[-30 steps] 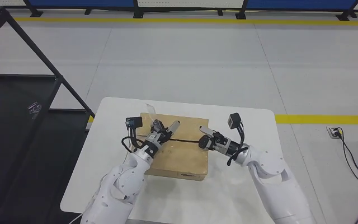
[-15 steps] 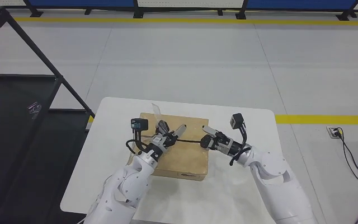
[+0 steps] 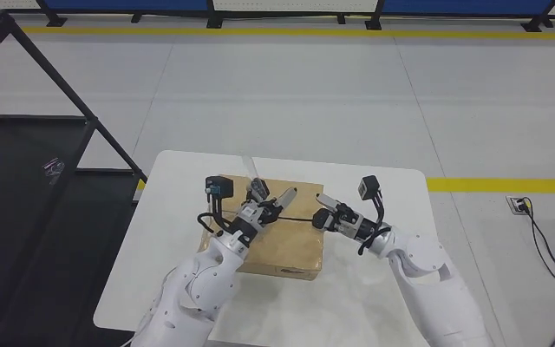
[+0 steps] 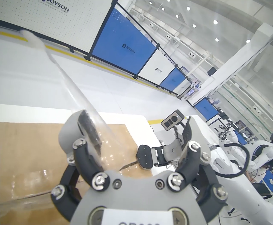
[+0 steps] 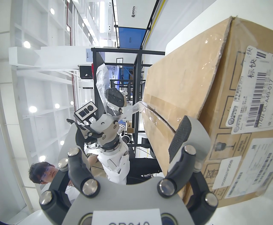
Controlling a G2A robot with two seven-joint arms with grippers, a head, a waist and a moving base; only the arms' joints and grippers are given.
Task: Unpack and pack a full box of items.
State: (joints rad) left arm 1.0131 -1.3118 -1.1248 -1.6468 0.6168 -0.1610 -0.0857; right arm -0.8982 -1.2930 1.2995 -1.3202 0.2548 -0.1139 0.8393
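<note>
Cardboard box (image 3: 288, 247), flaps shut (tape strip (image 4: 71, 85) lifted)

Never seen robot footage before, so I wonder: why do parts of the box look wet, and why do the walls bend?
Left wrist view: ceiling lights glare off the clear tape on the box, hence the wet look; the wide lens bows the wall panels. Right wrist view: same sheen along the seam, shelving curved. Top view: even light, lines straight.

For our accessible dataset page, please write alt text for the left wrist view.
The open left claw hangs above a cardboard box, with a strip of clear tape stuck to one finger and trailing away. The right claw is beyond it.
</note>
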